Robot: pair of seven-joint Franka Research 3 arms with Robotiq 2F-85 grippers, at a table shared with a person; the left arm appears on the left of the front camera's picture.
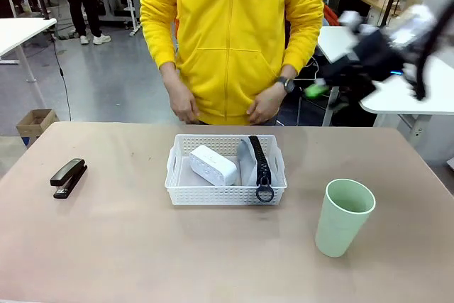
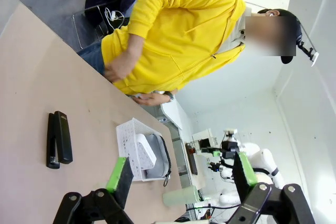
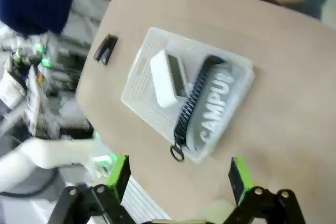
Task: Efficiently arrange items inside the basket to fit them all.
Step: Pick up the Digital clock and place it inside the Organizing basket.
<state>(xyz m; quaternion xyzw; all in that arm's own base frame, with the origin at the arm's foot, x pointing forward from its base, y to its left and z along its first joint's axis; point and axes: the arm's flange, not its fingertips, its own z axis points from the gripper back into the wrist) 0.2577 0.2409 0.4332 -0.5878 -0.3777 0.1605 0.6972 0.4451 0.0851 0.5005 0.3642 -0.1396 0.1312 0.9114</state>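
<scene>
Basket [image 1: 213, 195] sits mid-bench, right in front of the person, whose hands [image 1: 264, 110] hang at the waist, clear of the bench. Two items are in: the small white box [image 1: 211, 164] lies in the 9 o'clock half, a bit skewed, and the grey pouch [image 1: 246, 164] leans along the 3 o'clock wall, zipper up, w/ its ring pull drooping over the 6 o'clock rim. Two are out: the black stapler [image 1: 68, 177] lies well off at 9 o'clock from the basket, near the bench edge, and the pale green cup [image 1: 343, 218] stands upright at approx. 4 o'clock, apart from everything. Left hand [image 2: 181, 174] is up over the bench, green pads spread wide, nothing between them, stapler and basket ahead of it. Right hand [image 3: 178, 177] hangs high above the basket, also spread and empty; from the front it's a blur at approx. 2 o'clock. So I'd call it halfway: neither arm has hold of anything, and the step in hand looks like the approach for a next pick. The cup is on the right arm's side, the stapler on the left's. Room is the catch, imo: box and pouch take most of the floor, so the box prob. wants nudging toward the 9 o'clock wall or squaring up to leave a gap wide enough for the cup, w/ the slim stapler slotted alongside.
</scene>
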